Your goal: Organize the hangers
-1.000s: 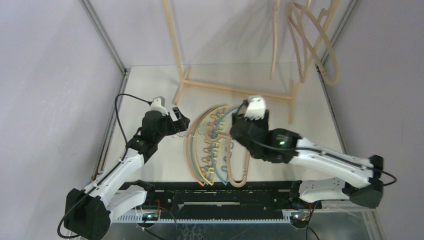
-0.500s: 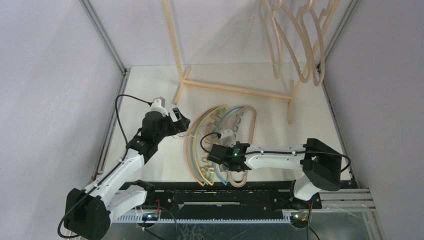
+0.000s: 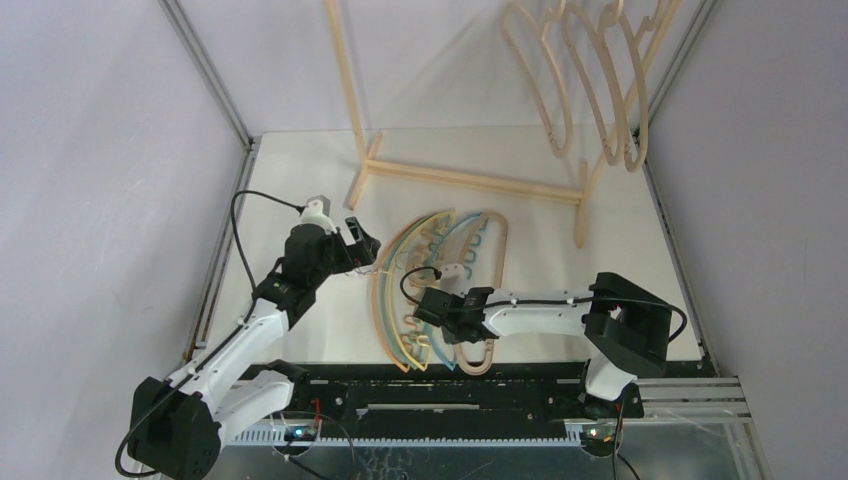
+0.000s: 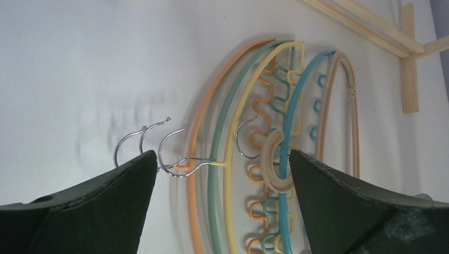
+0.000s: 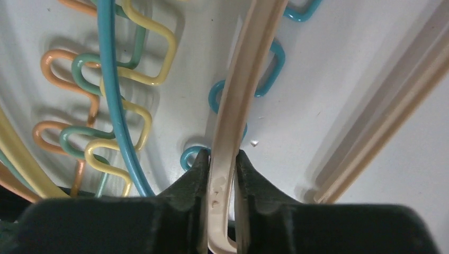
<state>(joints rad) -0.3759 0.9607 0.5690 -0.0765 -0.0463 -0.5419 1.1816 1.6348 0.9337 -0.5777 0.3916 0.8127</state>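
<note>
Axis: pale hanger point(image 5: 248, 79) lies lengthwise toward rack point(image 3: 470, 181)
Right hand point(image 5: 222, 159): pinching its side rail
Left hand point(image 4: 222, 156): spread

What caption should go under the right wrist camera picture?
Right gripper pinches the pale hanger lying on the white table, with colourful hangers beside it.

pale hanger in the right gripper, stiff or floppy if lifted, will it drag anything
Probably stiff: the pale hanger shows an even curve where the right gripper pinches its thin rim. Held on one side, it will likely swing or tilt. The teal hanger loops cross beneath it, so it could snag.
</note>
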